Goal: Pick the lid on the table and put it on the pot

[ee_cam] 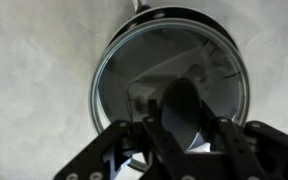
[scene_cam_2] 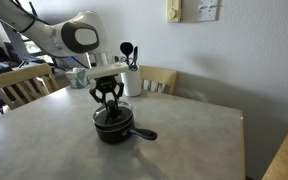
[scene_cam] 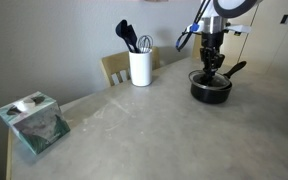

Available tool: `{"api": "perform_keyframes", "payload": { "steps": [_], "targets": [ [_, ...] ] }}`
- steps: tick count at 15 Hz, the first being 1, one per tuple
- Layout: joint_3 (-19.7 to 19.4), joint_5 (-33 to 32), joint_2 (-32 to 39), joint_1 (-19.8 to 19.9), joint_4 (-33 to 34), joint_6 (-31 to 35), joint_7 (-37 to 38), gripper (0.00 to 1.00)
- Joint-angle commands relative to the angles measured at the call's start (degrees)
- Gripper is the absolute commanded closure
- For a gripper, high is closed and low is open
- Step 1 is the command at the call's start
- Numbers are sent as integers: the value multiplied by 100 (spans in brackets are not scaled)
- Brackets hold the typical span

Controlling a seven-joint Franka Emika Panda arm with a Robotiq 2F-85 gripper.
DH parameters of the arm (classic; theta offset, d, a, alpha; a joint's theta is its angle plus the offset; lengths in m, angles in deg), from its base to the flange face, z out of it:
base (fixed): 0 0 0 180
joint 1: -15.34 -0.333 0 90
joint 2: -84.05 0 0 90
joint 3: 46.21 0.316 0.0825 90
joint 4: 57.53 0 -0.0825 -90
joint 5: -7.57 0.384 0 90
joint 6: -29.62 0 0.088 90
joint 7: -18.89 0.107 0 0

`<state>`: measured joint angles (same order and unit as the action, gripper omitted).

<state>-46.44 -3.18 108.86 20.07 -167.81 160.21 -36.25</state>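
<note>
The black pot (scene_cam: 211,92) stands on the grey-beige table (scene_cam: 134,130), its long handle (scene_cam_2: 144,133) pointing away from the arm. The clear glass lid (ee_cam: 154,55) with a metal rim lies level over the pot's mouth, at or just above its rim. My gripper (ee_cam: 184,125) hangs straight down over the pot in both exterior views (scene_cam: 213,66) (scene_cam_2: 108,98). Its fingers are closed on the lid's black knob (ee_cam: 182,100). In the wrist view the lid covers the pot's inside.
A white utensil holder (scene_cam: 140,67) with black utensils stands behind the pot, also visible in an exterior view (scene_cam_2: 130,80). A tissue box (scene_cam: 31,122) sits at the table's near corner. Wooden chairs (scene_cam_2: 24,85) stand along the table's far sides.
</note>
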Motion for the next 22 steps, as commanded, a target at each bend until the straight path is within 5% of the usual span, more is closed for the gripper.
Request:
{"api": "perform_keyframes", "payload": {
  "steps": [1, 18, 19, 22],
  "targets": [
    [0, -28, 67, 105, 64, -59, 51, 85],
    [18, 16, -11, 170, -112, -187, 45, 85],
    [36, -21, -1, 122, 11, -85, 83, 60],
    [35, -20, -3, 127, 11, -103, 82, 60]
  ]
}}
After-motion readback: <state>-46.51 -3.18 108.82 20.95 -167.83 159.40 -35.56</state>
